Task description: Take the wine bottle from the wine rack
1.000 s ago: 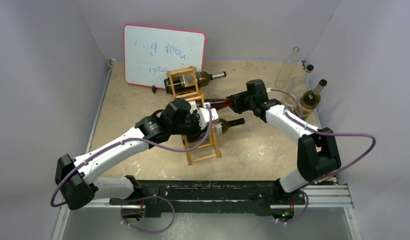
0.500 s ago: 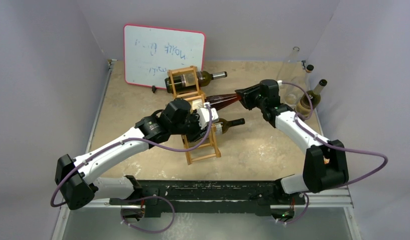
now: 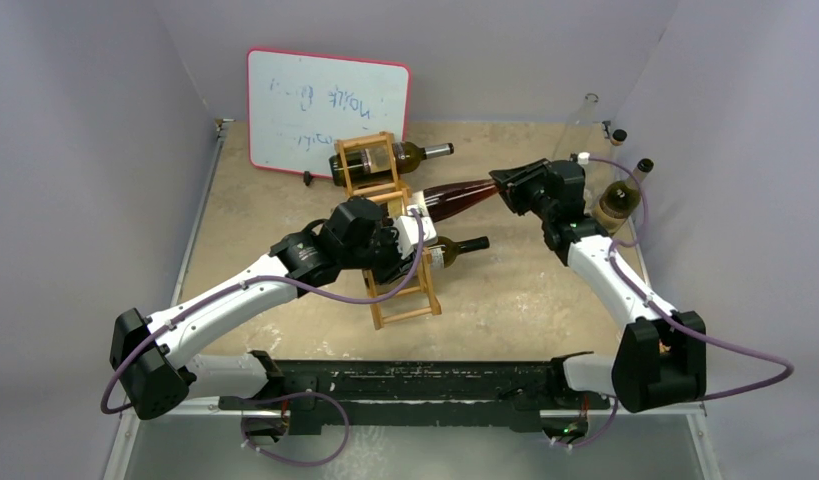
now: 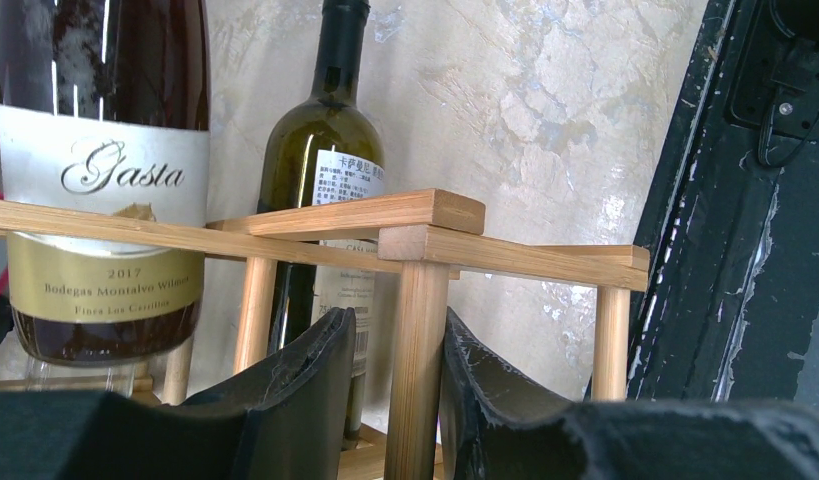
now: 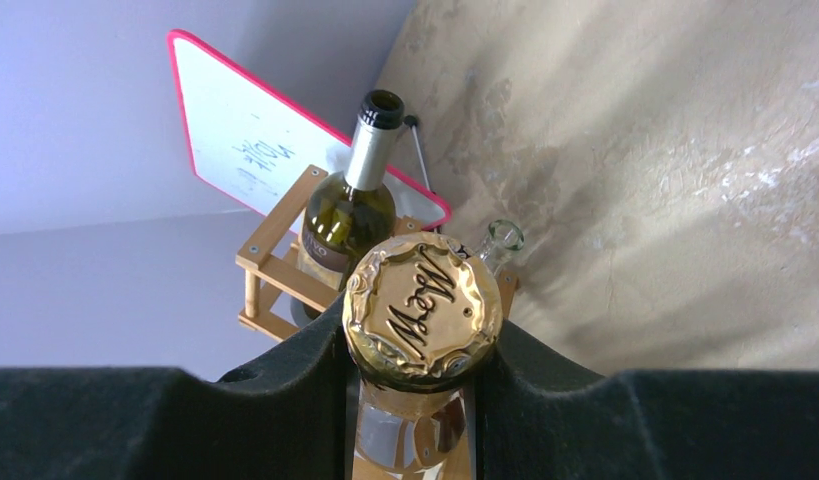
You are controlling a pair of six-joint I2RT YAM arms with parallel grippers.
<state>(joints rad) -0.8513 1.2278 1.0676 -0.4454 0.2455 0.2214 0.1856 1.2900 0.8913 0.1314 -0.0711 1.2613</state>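
R gripper (image 5: 422, 345) clamps "MeW" wine bottle (image 3: 455, 198); L gripper (image 4: 397, 340) astride wine rack (image 4: 355, 213), grip unclear; "Gasta 2017"

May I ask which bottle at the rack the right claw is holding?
The reddish-brown middle bottle: the right claw grips its gold-capped neck, while the two green bottles lie untouched.

light: even, soft, overhead | shadows: faint | glare: bottle cap (image 5: 422, 305) | blur: near fingers (image 4: 285, 395), both wrist views | top view: sharp
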